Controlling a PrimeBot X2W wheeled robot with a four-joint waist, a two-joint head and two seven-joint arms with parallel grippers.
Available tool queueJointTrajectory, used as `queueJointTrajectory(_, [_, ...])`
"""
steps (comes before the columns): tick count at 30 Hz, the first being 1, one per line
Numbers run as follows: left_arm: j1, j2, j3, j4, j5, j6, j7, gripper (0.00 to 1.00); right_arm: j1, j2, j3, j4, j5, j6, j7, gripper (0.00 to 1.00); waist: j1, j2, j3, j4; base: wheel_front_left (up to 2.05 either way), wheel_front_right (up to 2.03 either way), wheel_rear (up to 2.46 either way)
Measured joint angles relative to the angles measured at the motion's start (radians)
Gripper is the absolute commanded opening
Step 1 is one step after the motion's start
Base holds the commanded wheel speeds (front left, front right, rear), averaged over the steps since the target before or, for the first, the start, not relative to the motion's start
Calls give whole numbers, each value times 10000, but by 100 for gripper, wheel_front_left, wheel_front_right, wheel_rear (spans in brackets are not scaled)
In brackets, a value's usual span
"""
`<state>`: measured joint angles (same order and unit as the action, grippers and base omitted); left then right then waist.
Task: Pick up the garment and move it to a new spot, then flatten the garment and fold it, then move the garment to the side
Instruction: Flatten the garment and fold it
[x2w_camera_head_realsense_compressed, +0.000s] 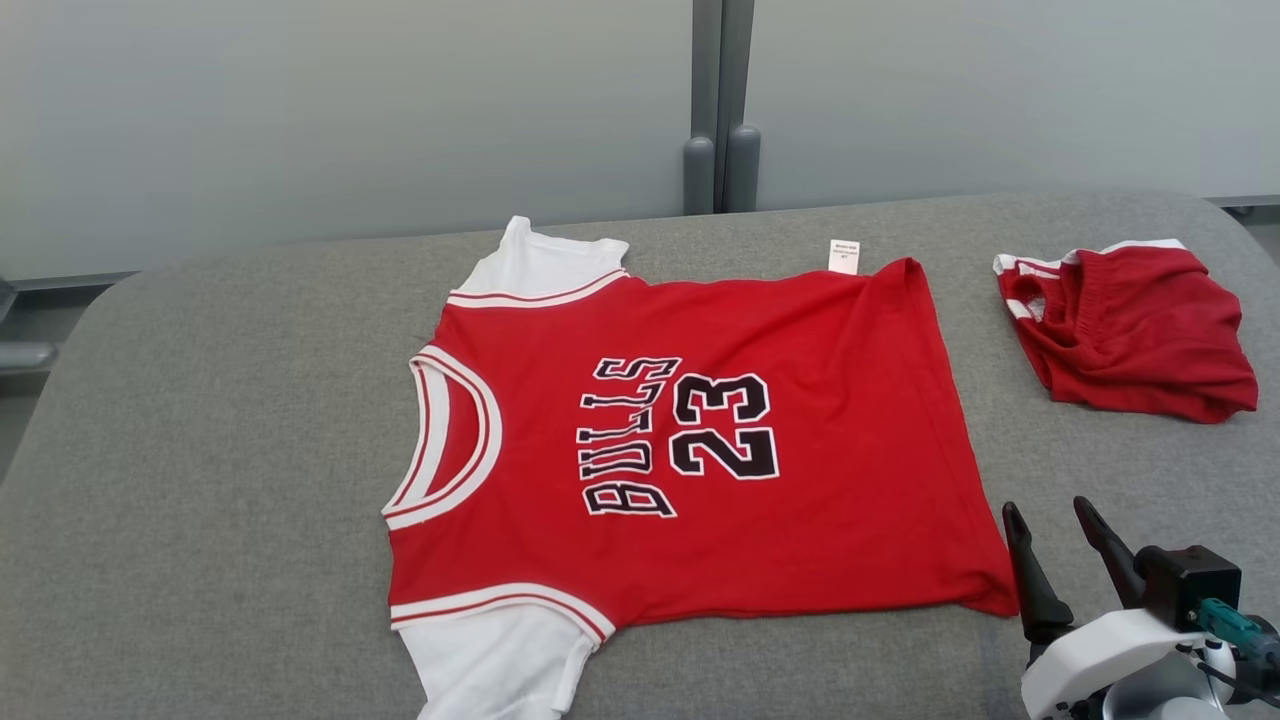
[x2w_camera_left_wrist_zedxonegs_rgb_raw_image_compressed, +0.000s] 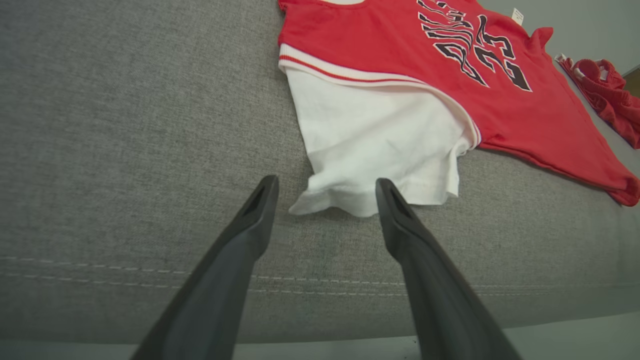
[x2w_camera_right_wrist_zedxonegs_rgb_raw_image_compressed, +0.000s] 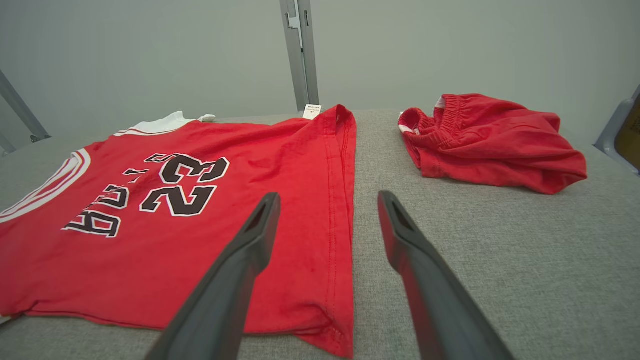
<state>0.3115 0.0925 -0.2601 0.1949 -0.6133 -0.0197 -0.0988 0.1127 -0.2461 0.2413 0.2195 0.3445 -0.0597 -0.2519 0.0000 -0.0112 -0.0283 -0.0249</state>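
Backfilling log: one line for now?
jersey flat, unfolded | left gripper open near sleeve | right gripper open near hem | shorts apart

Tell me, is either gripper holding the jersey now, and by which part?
Nothing is held. The left gripper and the right gripper are both open near the jersey.

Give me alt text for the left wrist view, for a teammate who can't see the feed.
The left gripper, open, points at the edge of the white sleeve of a red Bulls 23 jersey spread flat on a grey padded surface. A crumpled red garment lies beyond the jersey's far end.
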Motion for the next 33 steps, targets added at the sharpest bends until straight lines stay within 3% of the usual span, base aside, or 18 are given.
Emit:
queueJointTrajectory(1, [0, 2, -2, 8, 0, -61, 27, 96, 0, 2, -8, 13, 0, 21, 0, 100, 0, 0, 5, -9, 0, 0, 0])
queueJointTrajectory(2, [0, 2, -13, 12, -12, -115, 33, 80, -1, 2, -19, 29, 0, 65, 0, 100, 0, 0, 9, -19, 0, 0, 0])
queueJointTrajectory(4, [0, 0, -29, 27, -50, -157, 67, 68, -3, 0, -48, 46, 0, 67, 0, 100, 0, 0, 19, -41, 0, 0, 0])
queueJointTrajectory(6, [-1, 2, -33, 113, -102, -251, 73, 45, -5, 0, -94, 71, 0, 77, 0, 100, -1, 0, 38, -73, 0, 0, 0])
queueJointTrajectory(9, [-2, 6, -31, 201, -105, -270, 75, 46, -8, 2, -109, 84, 0, 98, 0, 100, 0, 0, 53, -90, 0, 0, 0])
queueJointTrajectory(15, [-44, 31, -98, 464, -253, -483, 184, 33, -16, 4, -167, 148, 0, 155, 0, 100, 0, 0, 94, -133, 0, 0, 0])
queueJointTrajectory(16, [-49, 31, -128, 514, -261, -510, 203, 26, -16, 6, -174, 171, 0, 157, 0, 100, 0, 0, 101, -139, 0, 0, 0])
queueJointTrajectory(18, [-83, 31, -153, 539, -263, -522, 182, 0, -15, 10, -171, 318, 36, 228, 0, 100, 0, 0, 113, -151, 0, 0, 0])
queueJointTrajectory(33, [-971, -67, 205, -913, -318, -652, -924, 0, 354, 188, -46, 1760, 623, 713, 148, 100, 0, 0, 209, -106, 0, 0, 0])
